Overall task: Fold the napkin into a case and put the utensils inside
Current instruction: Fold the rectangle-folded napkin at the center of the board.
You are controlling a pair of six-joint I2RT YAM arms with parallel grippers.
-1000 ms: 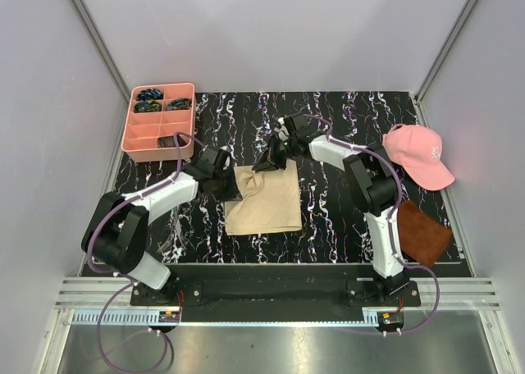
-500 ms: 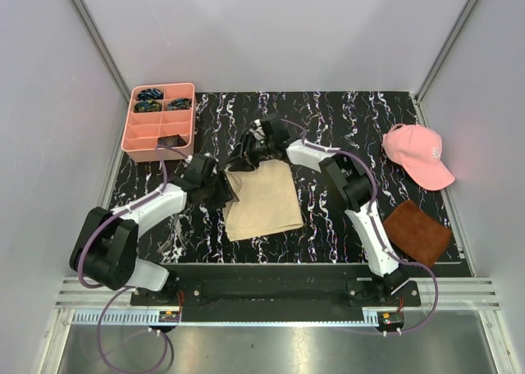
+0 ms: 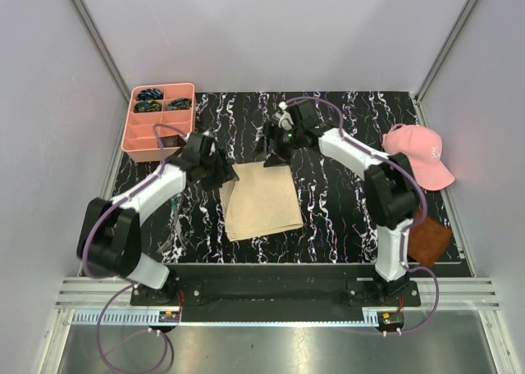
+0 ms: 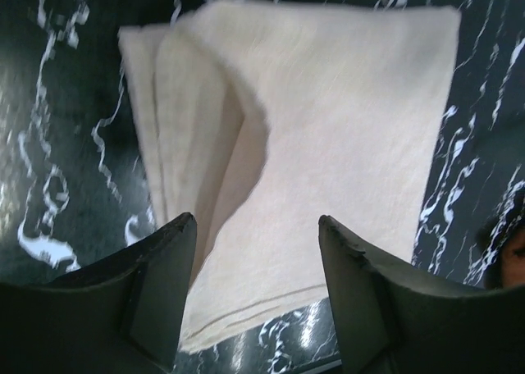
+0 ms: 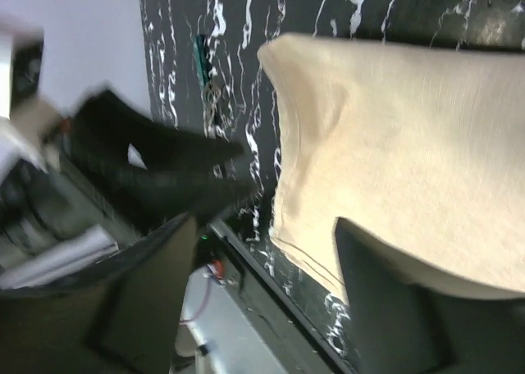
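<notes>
Quick status: the soft beige-tan cloth napkin (image 3: 262,198) is lying folded over in layers on the black white-veined tabletop (image 3: 344,218), roughly mid-table, between my two arms. It's looking like a broad rectangle with stacked edges showing along its left side, not a narrow case yet, so I'm guessing there's more folding coming. The silvery utensils are lying on the tabletop to the left of the napkin, so that half isn't started as far as I can tell.

I'm holding my left gripper (image 3: 216,168) low at the napkin's far-left corner, fingers spread, pinching nothing, with the cloth lying just under them. My right gripper (image 3: 275,149) is hanging over the far edge, that arm reaching in from the right, jaws also apart and empty.

A pink plastic compartment tray (image 3: 135,140) is sitting far left, and a pink baseball cap (image 3: 418,154) is sitting at the right edge.
</notes>
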